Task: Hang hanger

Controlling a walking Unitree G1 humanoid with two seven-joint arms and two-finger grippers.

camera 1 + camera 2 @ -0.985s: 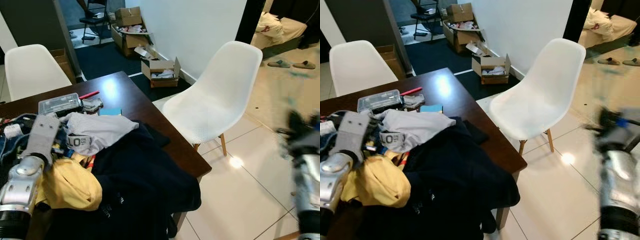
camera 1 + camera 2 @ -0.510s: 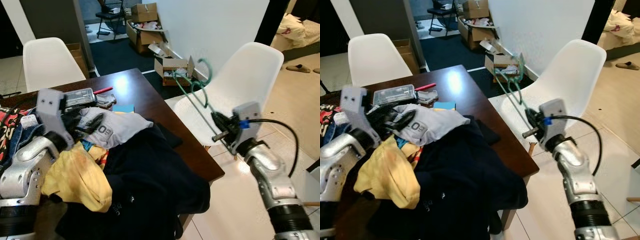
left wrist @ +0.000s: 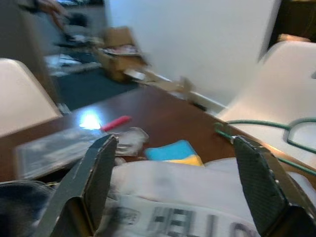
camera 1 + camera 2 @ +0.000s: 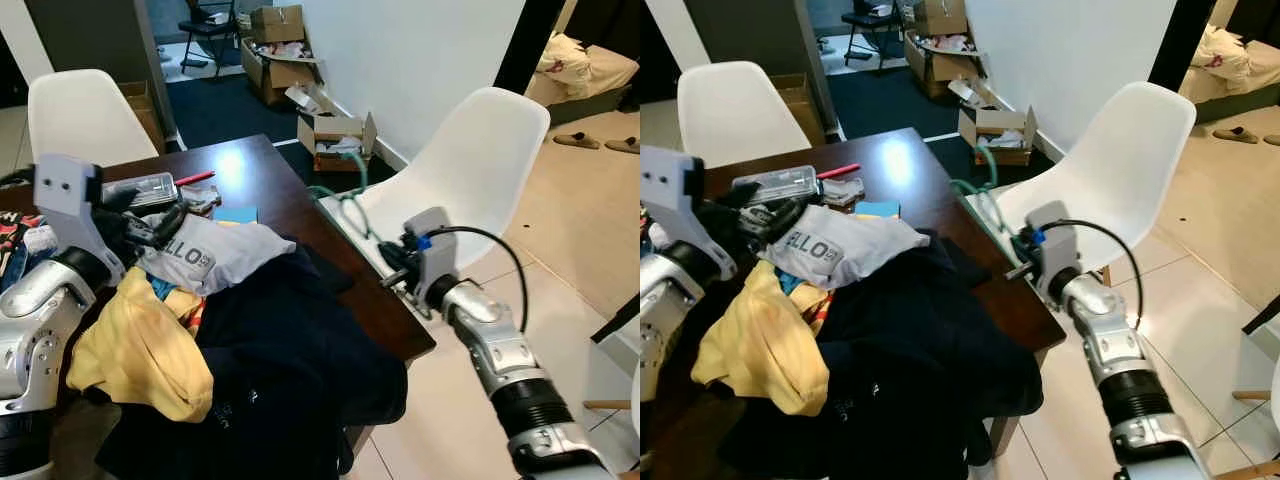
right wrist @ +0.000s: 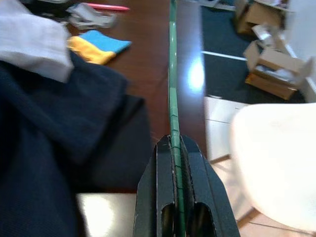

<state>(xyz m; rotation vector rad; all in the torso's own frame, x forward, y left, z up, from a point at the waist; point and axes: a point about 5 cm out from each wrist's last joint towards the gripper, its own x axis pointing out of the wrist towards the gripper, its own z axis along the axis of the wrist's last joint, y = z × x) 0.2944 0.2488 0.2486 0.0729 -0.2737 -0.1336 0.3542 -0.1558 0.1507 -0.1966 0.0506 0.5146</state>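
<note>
Your right gripper (image 5: 174,153) sits just off the tabletop's (image 4: 262,185) near corner, between the table and the white chair (image 4: 470,170) on the right, and its jaws are clamped together on the green wire hanger (image 4: 345,205). In the right wrist view you can see the thin green wire pinched between the two black fingers (image 5: 158,177) and running straight out from them over the table's edge. From the head views, the hanger reaches from the gripper back toward the far end of the tabletop, its curved end rising above the table's right edge, beside the chair seat.

Your left gripper (image 3: 177,177) hovers over the pile of clothes on the left part of the tabletop with its jaws wide apart, gripping nothing. Just below it lies a white garment with dark lettering (image 4: 205,262). Beside that you have a yellow garment (image 4: 140,350) and a large dark navy garment (image 4: 290,350) that drapes over the near edge.

Farther back on the tabletop you can make out a clear plastic case (image 4: 140,190), a red pen (image 4: 193,178) and a small blue and yellow item (image 3: 173,152). A second white chair (image 4: 85,115) stands behind the table, and open cardboard boxes (image 4: 335,135) rest on the floor by the wall.
</note>
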